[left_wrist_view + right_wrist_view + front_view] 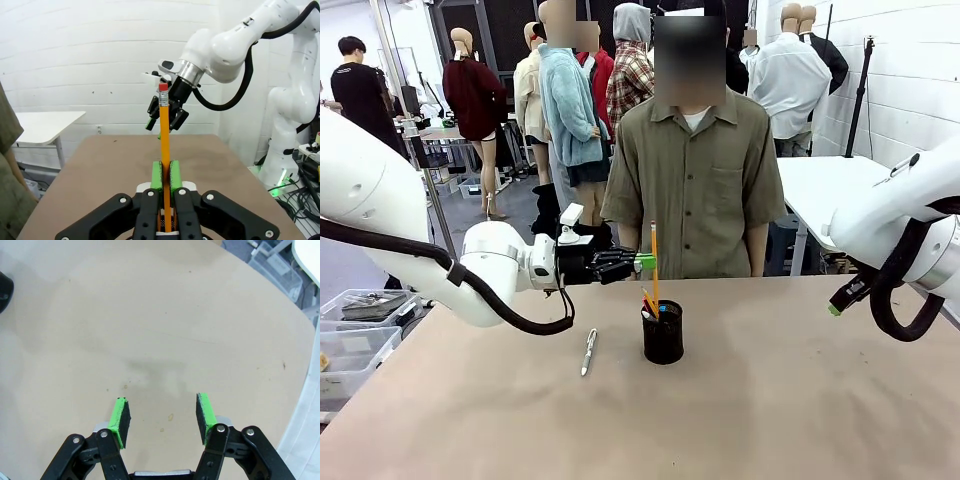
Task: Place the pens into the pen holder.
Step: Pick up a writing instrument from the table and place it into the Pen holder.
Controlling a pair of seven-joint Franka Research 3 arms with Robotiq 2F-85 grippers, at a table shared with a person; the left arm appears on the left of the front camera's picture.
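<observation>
Pencil [654,250], clamped upright in my left gripper [645,263] just above the pen holder [663,340], could jam on the pens [649,302] already inside and topple the holder; my right gripper [162,420] hangs, jaws apart, well right of it.

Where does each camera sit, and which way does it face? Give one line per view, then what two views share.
Front view: fixed between the arms, facing across the table to the person; left gripper holds the pencil over the pen holder.
Left wrist view: on the left wrist, looking along the gripped pencil toward a white wall; right gripper beyond.
Right wrist view: on the right wrist, looking down at the table past its open fingers.
Shared: front and left wrist views both show that pencil.
</observation>
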